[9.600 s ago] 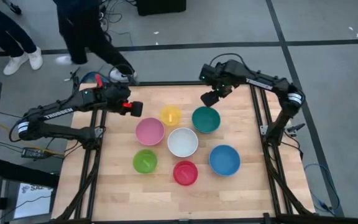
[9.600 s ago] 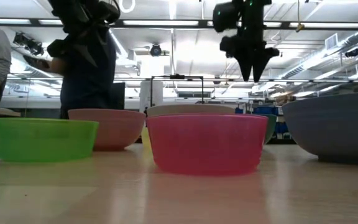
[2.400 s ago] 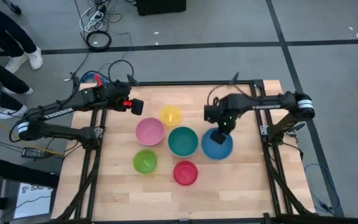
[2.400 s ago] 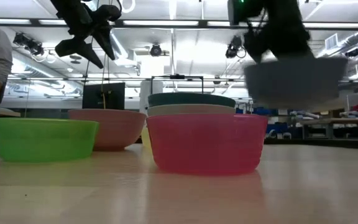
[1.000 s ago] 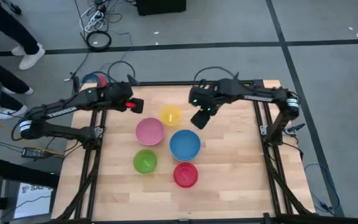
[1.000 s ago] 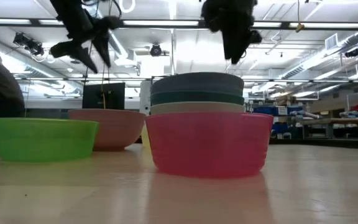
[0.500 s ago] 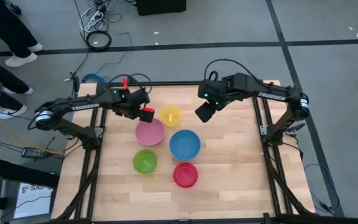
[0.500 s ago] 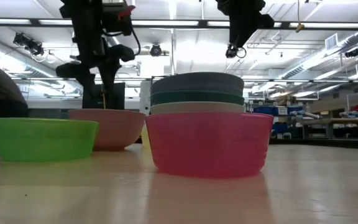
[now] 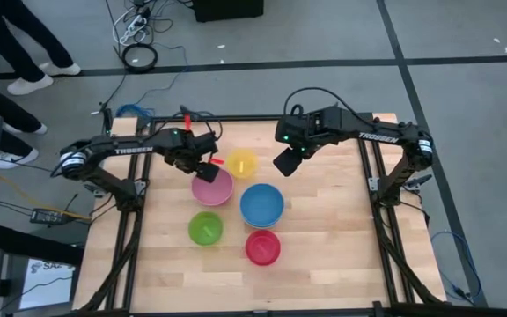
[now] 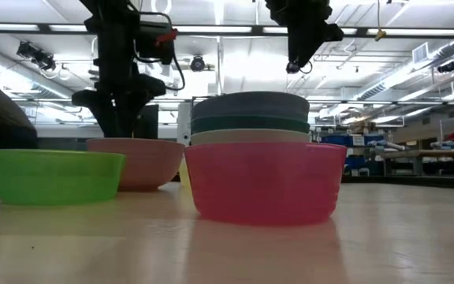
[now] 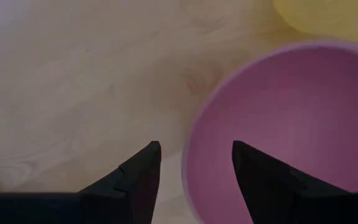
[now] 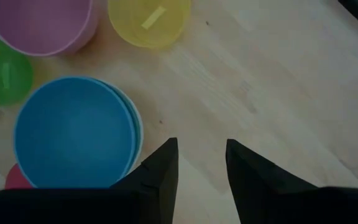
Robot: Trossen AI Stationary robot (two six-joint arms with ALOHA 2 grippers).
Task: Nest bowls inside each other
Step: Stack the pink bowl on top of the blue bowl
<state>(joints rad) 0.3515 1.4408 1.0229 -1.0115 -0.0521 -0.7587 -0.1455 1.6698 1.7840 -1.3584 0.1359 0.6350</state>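
My left gripper (image 9: 202,169) (image 11: 194,168) points down, open, over the far-left rim of the pink bowl (image 9: 211,187) (image 11: 291,124); one finger stands outside the rim and one over the inside, with no touch showing. The yellow bowl (image 9: 242,164) sits just beyond it. The blue bowl (image 9: 261,205) tops a stack with the teal bowl (image 10: 251,124) and the white bowl (image 10: 251,137) under it. The lime green bowl (image 9: 205,228) and the red bowl (image 9: 262,246) rest on the table nearer the front. My right gripper (image 9: 282,165) (image 12: 201,165) hangs open and empty above the table, beyond the stack.
Bare wood lies to the right of the stack and along the table's front edge (image 9: 262,286). The black frame rails (image 9: 126,229) run down both sides. People's legs (image 9: 25,53) show on the floor at the far left, off the table.
My left gripper has come down toward the pink bowl's rim, tipping from a slant until it points straight down. It has stayed open. The teal bowl and then the blue bowl have been stacked on the white bowl; the other bowls have not moved.
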